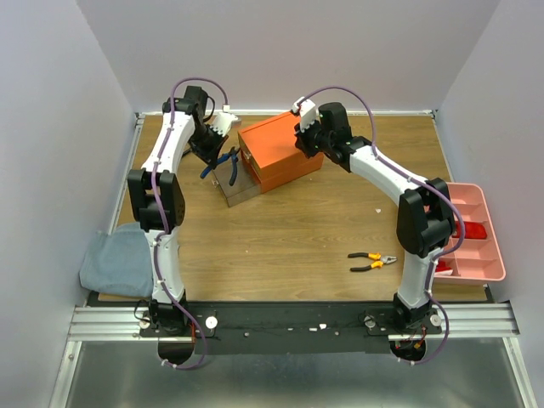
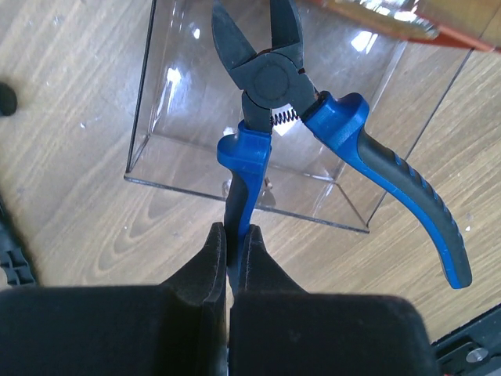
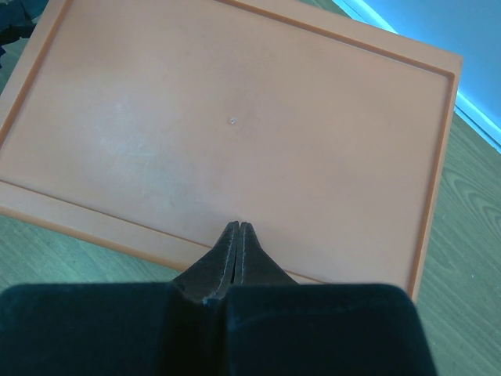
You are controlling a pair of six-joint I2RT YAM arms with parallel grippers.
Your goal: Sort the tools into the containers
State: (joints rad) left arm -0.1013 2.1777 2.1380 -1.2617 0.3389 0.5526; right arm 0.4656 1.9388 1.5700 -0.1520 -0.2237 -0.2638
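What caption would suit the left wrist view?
Left gripper holds blue-handled pliers by one handle over a clear drawer.

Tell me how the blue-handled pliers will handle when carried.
The blue-handled pliers look stiff, probably heavy for their size. The left pincer grips one handle only, so they may twist. The spring holds the other handle splayed; it could snag the clear drawer.

This is looking like a robotics lab test cell: plain pale panels (image 1: pixel 59 110) are walling in a wooden counter (image 1: pixel 289 229) on three sides, two white-and-black arms (image 1: pixel 161 200) are standing bolted to an aluminium rail (image 1: pixel 110 321) at its near edge, and purple cables (image 1: pixel 201 81) are looping along them.
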